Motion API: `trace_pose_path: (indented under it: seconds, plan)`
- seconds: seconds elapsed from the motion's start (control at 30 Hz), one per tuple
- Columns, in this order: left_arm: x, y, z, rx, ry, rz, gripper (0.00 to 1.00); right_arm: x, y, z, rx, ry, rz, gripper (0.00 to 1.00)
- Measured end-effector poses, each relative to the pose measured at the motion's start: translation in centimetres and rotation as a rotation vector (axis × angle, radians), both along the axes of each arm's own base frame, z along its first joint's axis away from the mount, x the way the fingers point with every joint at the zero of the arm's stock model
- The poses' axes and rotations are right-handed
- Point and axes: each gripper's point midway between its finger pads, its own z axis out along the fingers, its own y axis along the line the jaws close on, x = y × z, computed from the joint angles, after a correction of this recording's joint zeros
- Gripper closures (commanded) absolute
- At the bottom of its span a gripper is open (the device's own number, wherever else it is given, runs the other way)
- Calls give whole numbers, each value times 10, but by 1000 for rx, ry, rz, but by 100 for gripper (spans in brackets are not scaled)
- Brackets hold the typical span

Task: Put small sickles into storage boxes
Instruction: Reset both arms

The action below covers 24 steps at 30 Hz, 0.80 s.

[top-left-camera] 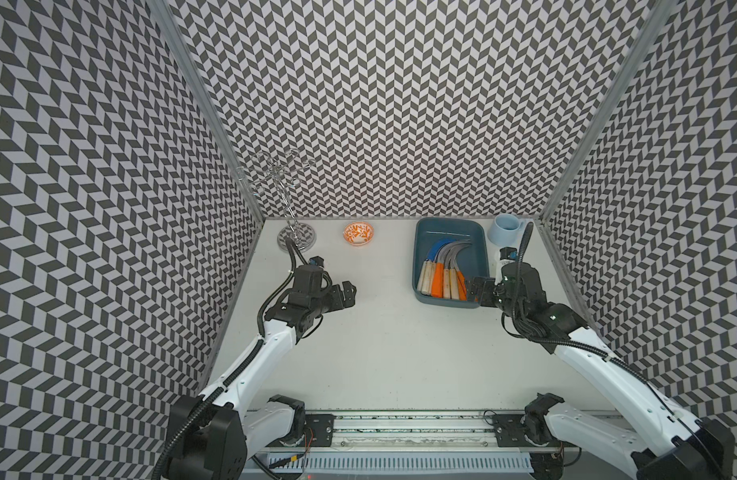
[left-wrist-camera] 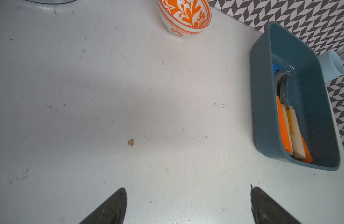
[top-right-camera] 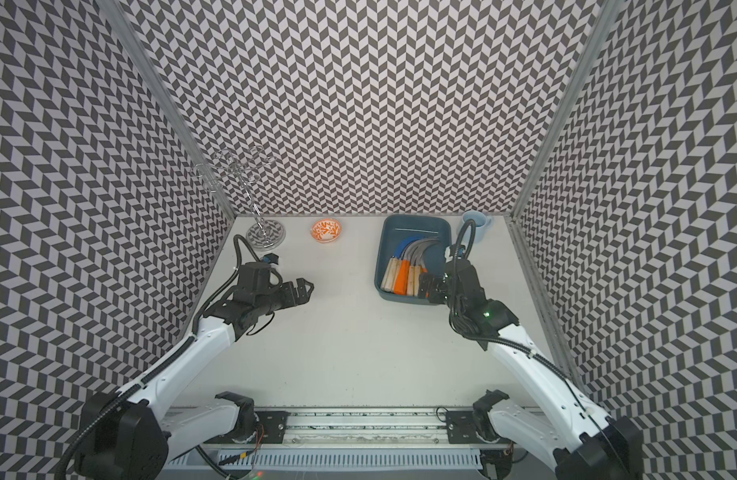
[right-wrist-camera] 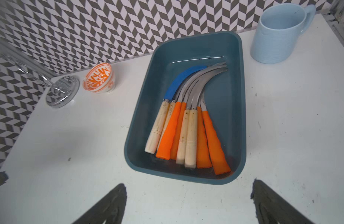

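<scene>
Chevron-patterned walls (top-left-camera: 379, 104) are enclosing a white table (top-left-camera: 379, 332), read here as a clock face with twelve at the back wall.

The left arm is reaching up from its base at seven o'clock, elbow bent and wrist pointing toward three. The left gripper (top-left-camera: 348, 294) is hovering over bare tabletop near nine o'clock. Its jaws are standing spread wide and holding nothing. In the left wrist view only scuffed table is showing between the fingertips (left-wrist-camera: 116, 205).

At about eleven o'clock a wire stand (top-left-camera: 297, 237) is standing by the back wall, with an orange-patterned bowl (top-left-camera: 359, 234) sitting just to its three o'clock side.

Toward one o'clock the teal storage box (top-left-camera: 449, 228) is lying against the back wall. The small sickles (top-left-camera: 438, 277) are all lying inside it, handles fanning toward six and blades curving toward one. The blue-bladed one is lying at the nine o'clock edge of the bunch.

The right arm is stretching from five o'clock, forearm slanting toward eleven. The right gripper (top-left-camera: 471, 290) is hanging at the box's near right corner. Its jaws are gaping fully too and gripping nothing, as the right wrist view is showing.

A light blue mug (top-left-camera: 503, 230) is standing just beside the box's far corner, at two o'clock.
</scene>
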Motion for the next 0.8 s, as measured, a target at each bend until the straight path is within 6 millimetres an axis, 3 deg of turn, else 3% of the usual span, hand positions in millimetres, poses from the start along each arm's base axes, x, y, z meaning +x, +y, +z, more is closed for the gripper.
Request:
trace_pose_path:
  seconds: [0.13,0.3,0.5,0.63,0.8]
  plan:
    - [6,26,-14,27,-55,105,0,9,-26,-31,-44,-53,-58,0]
    - [20,61,-6,95,-161,280,0,25,-71,-57,-77,-98,-172,0]
    - [32,94,1,197,-283,391,0,41,-85,-86,-135,-117,-197,1]
    - [33,115,-9,247,-327,440,0,56,-98,-88,-182,-156,-237,0]
    - [46,132,-7,318,-423,461,0,64,-110,-79,-212,-251,-293,0]
